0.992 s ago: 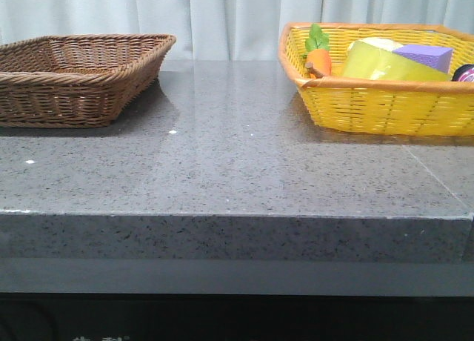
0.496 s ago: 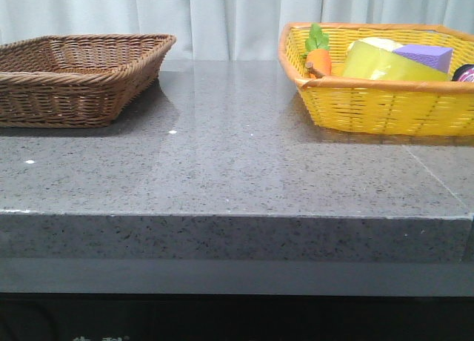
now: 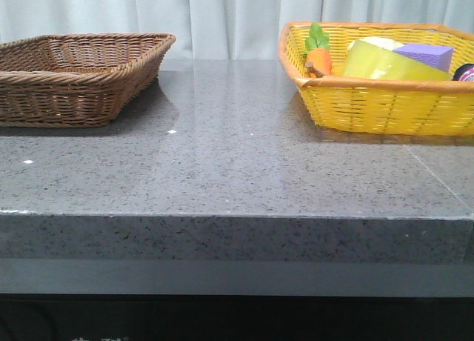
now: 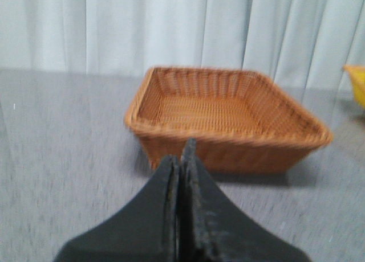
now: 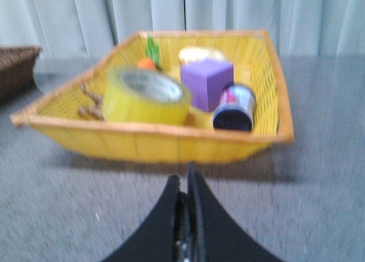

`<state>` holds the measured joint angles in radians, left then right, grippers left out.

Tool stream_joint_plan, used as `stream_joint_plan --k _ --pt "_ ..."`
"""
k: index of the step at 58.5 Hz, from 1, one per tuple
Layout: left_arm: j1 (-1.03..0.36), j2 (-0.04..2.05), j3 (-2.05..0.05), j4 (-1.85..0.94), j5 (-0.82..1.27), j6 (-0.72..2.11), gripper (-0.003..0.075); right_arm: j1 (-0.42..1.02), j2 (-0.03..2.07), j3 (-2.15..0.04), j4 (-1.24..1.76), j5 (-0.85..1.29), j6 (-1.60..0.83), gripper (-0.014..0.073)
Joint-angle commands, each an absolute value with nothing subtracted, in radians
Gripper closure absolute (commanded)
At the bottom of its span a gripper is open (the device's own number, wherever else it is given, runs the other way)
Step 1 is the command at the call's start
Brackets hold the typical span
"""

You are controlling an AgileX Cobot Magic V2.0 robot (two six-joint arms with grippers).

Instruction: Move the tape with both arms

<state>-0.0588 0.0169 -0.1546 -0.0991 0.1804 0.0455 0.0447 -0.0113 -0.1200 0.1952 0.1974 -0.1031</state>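
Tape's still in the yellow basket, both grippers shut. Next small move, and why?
Probably open the right gripper and ease it toward the tape. The roll lies in the yellow basket straight ahead of that arm, beside the purple block, untouched. The left gripper faces only the brown basket, which holds nothing visible, so it can wait.

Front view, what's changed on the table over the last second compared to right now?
Nothing on the table has visibly moved. The tape lies in the yellow basket beside the purple block and the toy carrot, as before, and the brown basket sits where it was. No arm shows in the front view then or now.
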Motion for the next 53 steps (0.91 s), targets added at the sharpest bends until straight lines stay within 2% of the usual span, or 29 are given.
stream_joint_plan --k 1,14,26,30,32,36,40,43,47,50,53 --pt "-0.058 0.104 -0.302 -0.102 0.19 0.035 0.074 0.044 0.024 -0.253 0.193 0.169 -0.113 0.068" --pt "-0.058 0.364 -0.486 -0.102 0.235 0.035 0.074 0.044 0.258 -0.463 0.193 0.184 -0.113 0.068" --pt "-0.058 0.42 -0.497 -0.102 0.234 0.035 0.0737 0.044 0.39 -0.545 0.195 0.188 -0.113 0.0682" --pt "-0.058 0.42 -0.495 -0.102 0.234 0.035 0.0692 0.044 0.392 -0.545 0.195 0.188 -0.113 0.067" --pt "-0.058 0.42 -0.495 -0.102 0.234 0.035 0.0644 0.044 0.392 -0.545 0.195 0.189 -0.113 0.0643" --pt "-0.058 0.42 -0.493 -0.102 0.234 0.035 0.0502 0.044 0.392 -0.545 0.195 0.19 -0.113 0.0531" --pt "-0.058 0.42 -0.493 -0.102 0.237 0.035 0.0332 0.044 0.392 -0.545 0.195 0.19 -0.113 0.0355" --pt "-0.058 0.42 -0.493 -0.102 0.237 0.035 0.021 0.044 0.392 -0.544 0.195 0.19 -0.113 0.019" --pt "-0.058 0.42 -0.493 -0.102 0.237 0.035 0.0143 0.044 0.392 -0.543 0.195 0.19 -0.113 0.0068" --pt "-0.058 0.42 -0.493 -0.102 0.237 0.035 0.0137 0.044 0.392 -0.543 0.195 0.19 -0.113 0.002" --pt "-0.058 0.42 -0.493 -0.102 0.237 0.035 0.0139 0.044 0.392 -0.543 0.195 0.183 -0.113 0.0013"
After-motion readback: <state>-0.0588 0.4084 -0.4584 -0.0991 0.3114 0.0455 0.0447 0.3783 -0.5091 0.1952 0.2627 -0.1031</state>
